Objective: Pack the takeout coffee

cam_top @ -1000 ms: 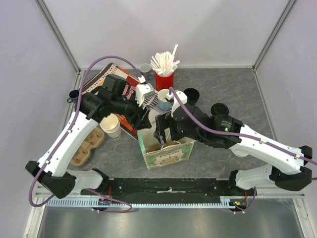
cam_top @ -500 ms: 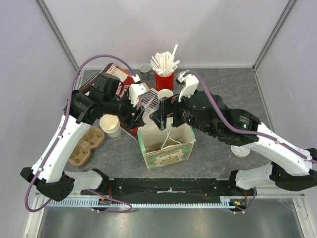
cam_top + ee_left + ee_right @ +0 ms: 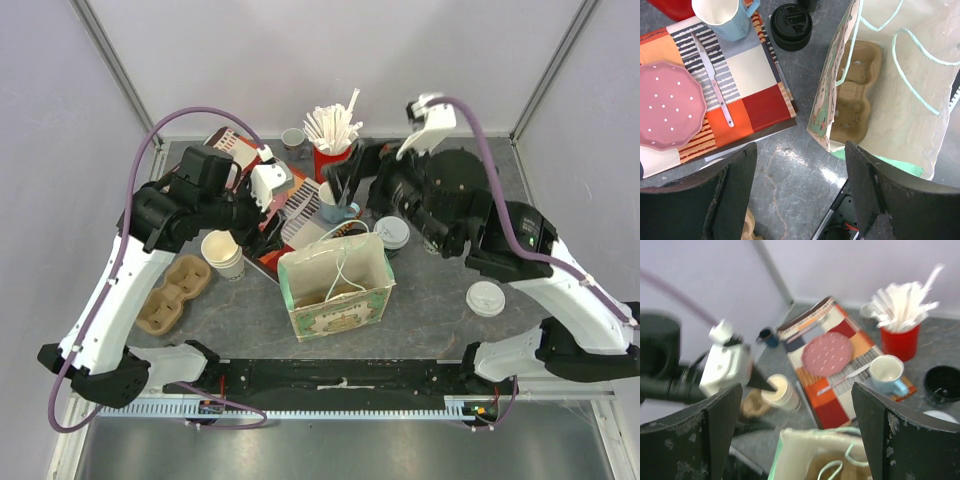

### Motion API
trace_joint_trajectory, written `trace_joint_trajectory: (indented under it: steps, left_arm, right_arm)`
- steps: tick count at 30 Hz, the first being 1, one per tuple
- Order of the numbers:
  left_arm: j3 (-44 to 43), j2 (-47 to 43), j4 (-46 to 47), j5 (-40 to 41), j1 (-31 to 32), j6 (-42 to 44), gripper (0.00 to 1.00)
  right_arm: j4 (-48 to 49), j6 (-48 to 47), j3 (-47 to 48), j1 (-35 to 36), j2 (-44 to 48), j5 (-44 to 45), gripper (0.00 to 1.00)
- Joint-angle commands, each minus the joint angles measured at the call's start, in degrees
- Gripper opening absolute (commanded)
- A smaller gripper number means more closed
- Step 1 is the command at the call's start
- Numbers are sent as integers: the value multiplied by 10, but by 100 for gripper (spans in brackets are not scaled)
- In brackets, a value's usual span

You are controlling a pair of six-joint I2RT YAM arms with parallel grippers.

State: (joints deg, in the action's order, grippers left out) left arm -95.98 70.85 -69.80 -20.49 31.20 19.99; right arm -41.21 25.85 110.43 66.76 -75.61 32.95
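Note:
A cup with a white lid (image 3: 392,232) stands right of the paper bag (image 3: 335,285), and its lid edge shows in the right wrist view (image 3: 940,416). A cup with a black lid (image 3: 791,20) stands beside the bag's far side and shows in the left wrist view; the bag partly hides it from above. The bag stands open with a cardboard cup carrier (image 3: 855,95) inside. My left gripper (image 3: 272,240) is open and empty just left of the bag (image 3: 880,85). My right gripper (image 3: 350,185) is open and empty, raised above the bag's far side (image 3: 825,455).
A striped placemat (image 3: 755,75) holds a pink plate (image 3: 667,105), a knife (image 3: 712,80) and a light-blue mug (image 3: 335,200). A red cup of straws (image 3: 332,160) stands behind. A stack of paper cups (image 3: 225,255), a second carrier (image 3: 175,295) and a loose white lid (image 3: 486,298) lie around.
My right gripper has risen out of the bag and drawn back toward the rear right. My left gripper has pulled slightly back from the bag's left edge.

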Motion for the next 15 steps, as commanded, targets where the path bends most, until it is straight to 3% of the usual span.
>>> trace_joint_trajectory:
  steps: [1,6,10,15]
  left_arm:
    - [-1,-35,30,-9,-4,-39,79]
    - [34,-52,56,-46,-17,-78,80]
    - [52,-69,56,-56,-37,-97,80]
    - [84,-90,45,-56,-50,-97,80]
  right_arm:
    - [-63,23,118,-66,-59,76,98]
    - [-223,69,251,-182,-138,52,98]
    - [-257,69,211,-335,-141,-6,98]
    - [-308,59,145,-455,-159,-61,98]
